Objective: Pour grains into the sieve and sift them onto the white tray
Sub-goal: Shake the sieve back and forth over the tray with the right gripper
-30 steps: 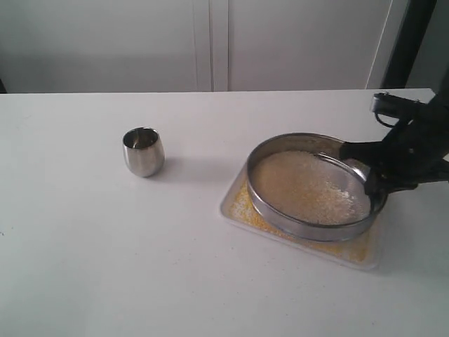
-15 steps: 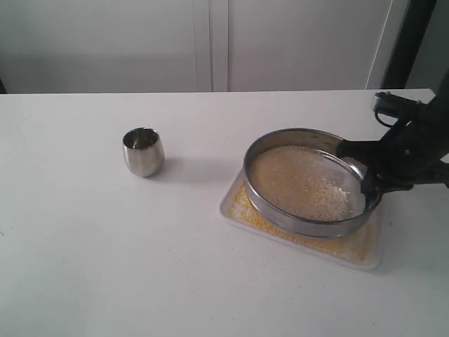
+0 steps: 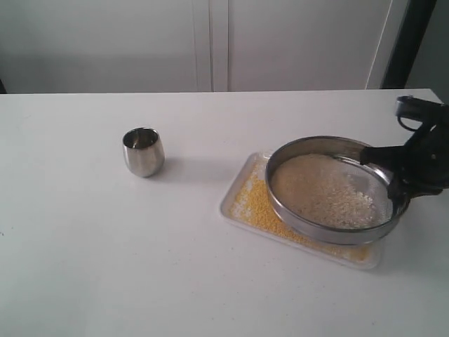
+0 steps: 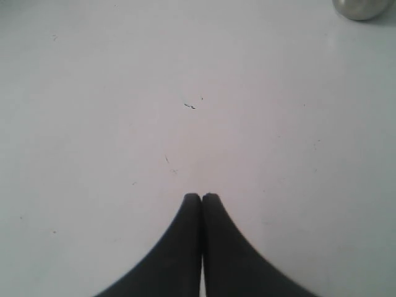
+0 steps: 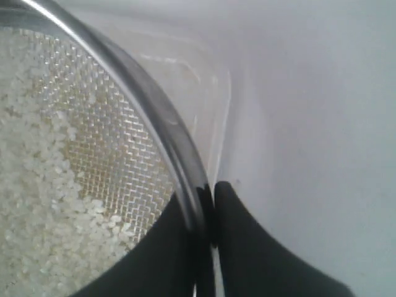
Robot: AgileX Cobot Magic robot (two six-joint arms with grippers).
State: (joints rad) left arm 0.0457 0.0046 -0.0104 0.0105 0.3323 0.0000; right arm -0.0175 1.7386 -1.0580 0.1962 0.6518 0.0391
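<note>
On the right side of the table (image 3: pixel 105 267), the right gripper (image 3: pixel 391 180) pinches the sieve (image 3: pixel 326 234) by its right rim, one finger inside the mesh, one outside, jaws closed down to rim thickness. So the sieve extends leftward from our hand, over the white tray (image 3: pixel 226 208). We can't tell if it rests on the tray or hangs just above it. The tray's long axis runs left to lower-right in the exterior view; the sieve covers its right part and overhangs that end, leaving the left end bare of it. We judge the next shake should run along that axis, back toward the left. The right arm is on it. The left gripper (image 4: pixel 202 198) is closed, holds nothing and hangs over bare table well away from the cup (image 3: pixel 143 151). Count: one sieve, one tray, one cup. Pale grains (image 3: pixel 326 193) lie in the sieve, yellow granules (image 3: pixel 256 203) on the tray.
</note>
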